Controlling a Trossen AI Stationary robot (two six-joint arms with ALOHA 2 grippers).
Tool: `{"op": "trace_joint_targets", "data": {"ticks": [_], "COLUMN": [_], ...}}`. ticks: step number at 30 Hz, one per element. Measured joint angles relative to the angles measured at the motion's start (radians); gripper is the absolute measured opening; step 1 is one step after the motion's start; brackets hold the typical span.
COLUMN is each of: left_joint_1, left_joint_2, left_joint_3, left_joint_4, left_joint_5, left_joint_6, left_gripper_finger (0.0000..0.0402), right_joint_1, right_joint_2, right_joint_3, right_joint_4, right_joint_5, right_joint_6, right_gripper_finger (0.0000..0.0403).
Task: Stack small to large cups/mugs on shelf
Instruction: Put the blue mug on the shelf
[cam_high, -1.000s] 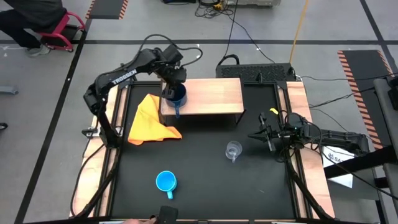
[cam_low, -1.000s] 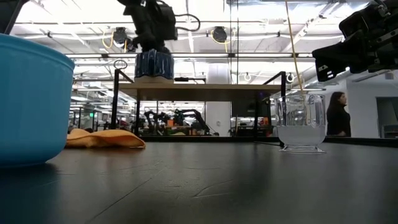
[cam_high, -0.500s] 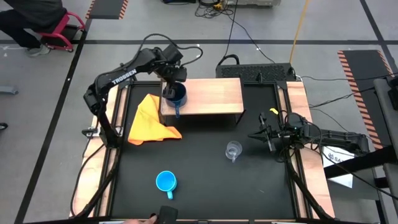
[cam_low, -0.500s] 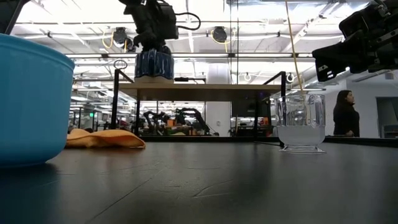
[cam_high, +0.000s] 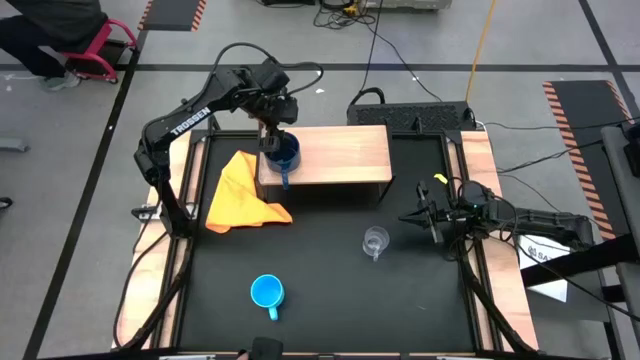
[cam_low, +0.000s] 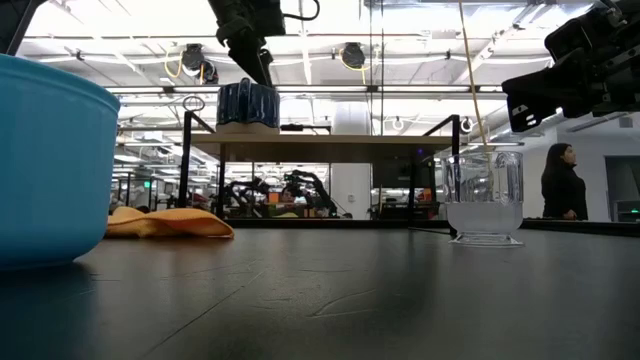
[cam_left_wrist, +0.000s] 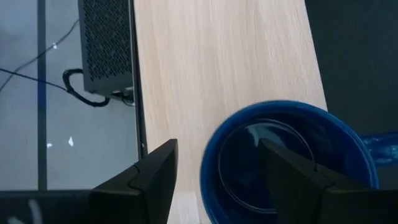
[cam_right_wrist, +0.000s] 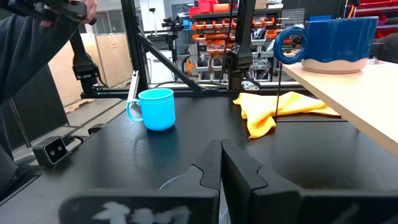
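The shelf stands at the far side of the tabletop. The dark blue mug rests upright on the shelf's left end, directly beneath the left hand, whose fingers are spread apart above the rim, gripping nothing. The light blue mug sits well toward the near edge from that hand, upright. The clear glass cup stands just beside the right hand, fingers pressed together, so the right arm looks better placed for it.
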Motion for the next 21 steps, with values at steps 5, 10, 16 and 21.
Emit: {"op": "trace_joint_targets", "data": {"ticks": [5,10,16,21], "left_joint_1": [-0.022,-0.046,-0.060,-0.065], "left_joint_2": [-0.003,-0.016,-0.020,-0.037], "left_joint_3": [0.000,0.002,0.002,0.002], "left_joint_4": [-0.009,0.007,0.002,-0.015], "left_joint_5": [-0.030,-0.039,-0.048,-0.029], "left_joint_6": [0.004,0.040,0.038,0.052], "left_gripper_finger": [0.0223,0.0223,0.0207,0.0145], "right_joint_1": [0.000,0.000,0.000,0.000], "right_joint_2": [0.000,0.000,0.000,0.000], "right_joint_3": [0.000,0.000,0.000,0.000], "right_joint_4": [0.000,0.000,0.000,0.000], "right_joint_5": [0.000,0.000,0.000,0.000], "right_joint_6": [-0.001,0.004,0.004,0.004], "right_gripper_finger": [0.0000,0.0000,0.0000,0.0000]}}
